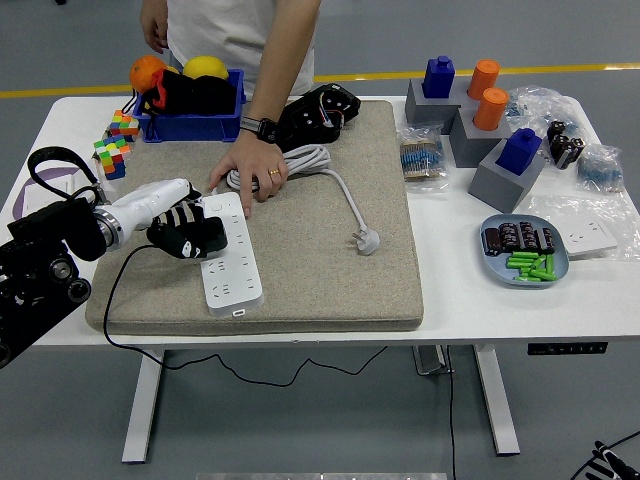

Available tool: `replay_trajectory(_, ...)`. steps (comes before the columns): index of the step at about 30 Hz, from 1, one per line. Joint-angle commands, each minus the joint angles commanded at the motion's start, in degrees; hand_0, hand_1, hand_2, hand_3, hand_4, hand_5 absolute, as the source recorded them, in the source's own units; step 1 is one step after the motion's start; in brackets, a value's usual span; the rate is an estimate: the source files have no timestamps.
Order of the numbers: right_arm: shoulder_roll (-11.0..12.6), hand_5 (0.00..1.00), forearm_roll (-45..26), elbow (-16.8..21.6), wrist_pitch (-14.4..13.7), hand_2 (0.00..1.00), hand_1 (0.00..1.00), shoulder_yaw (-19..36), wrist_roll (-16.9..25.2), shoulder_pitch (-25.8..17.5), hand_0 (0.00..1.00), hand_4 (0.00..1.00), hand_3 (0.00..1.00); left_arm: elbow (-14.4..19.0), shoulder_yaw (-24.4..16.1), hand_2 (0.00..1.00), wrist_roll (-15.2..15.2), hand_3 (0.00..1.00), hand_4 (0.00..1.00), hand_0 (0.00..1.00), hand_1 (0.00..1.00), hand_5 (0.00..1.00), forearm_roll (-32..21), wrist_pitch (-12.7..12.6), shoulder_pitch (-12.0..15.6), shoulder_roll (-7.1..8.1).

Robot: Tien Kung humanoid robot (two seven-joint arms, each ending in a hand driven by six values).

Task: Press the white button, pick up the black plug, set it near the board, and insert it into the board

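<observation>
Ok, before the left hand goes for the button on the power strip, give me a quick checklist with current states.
1. Left hand over the power strip: ok, it sits at the strip's upper left part.
2. Fingers on the white button: cannot tell, the hand covers that spot.
3. Strip held steady: ok, the person's hand rests at its far end, on the coiled cable.
4. Person's hand clear of the press: not ok, it is close to the robot's hand.
5. Black plug located: cannot tell, only a white plug lies on the mat.
6. Right hand: partly in view at the bottom right corner.
</observation>
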State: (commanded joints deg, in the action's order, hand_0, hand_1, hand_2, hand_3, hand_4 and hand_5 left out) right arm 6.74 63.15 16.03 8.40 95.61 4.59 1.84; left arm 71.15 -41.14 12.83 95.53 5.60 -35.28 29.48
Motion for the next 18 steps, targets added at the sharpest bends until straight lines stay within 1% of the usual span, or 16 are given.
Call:
replay_trajectory(8, 0.12, 0.463, -0.11, -0.03, -0.02, 0.675, 0.692, -0.31, 0.00, 0.19, 0.712, 0.742, 0.618, -2.03, 1.54, 0.336, -0.22, 0.449, 0.729, 0.380, 0.400, 0.002, 1.20, -0.11, -1.92, -0.37)
replay_trajectory(18, 0.19, 0.462, -0.11, -0.09, 0.00, 0.675, 0.692, -0.48, 0.01, 0.09, 0.712, 0.742, 0.615, -2.54, 2.43, 0.334, -0.29, 0.449, 0.726, 0.380, 0.397, 0.002, 1.77, -0.31, -2.28, -0.88)
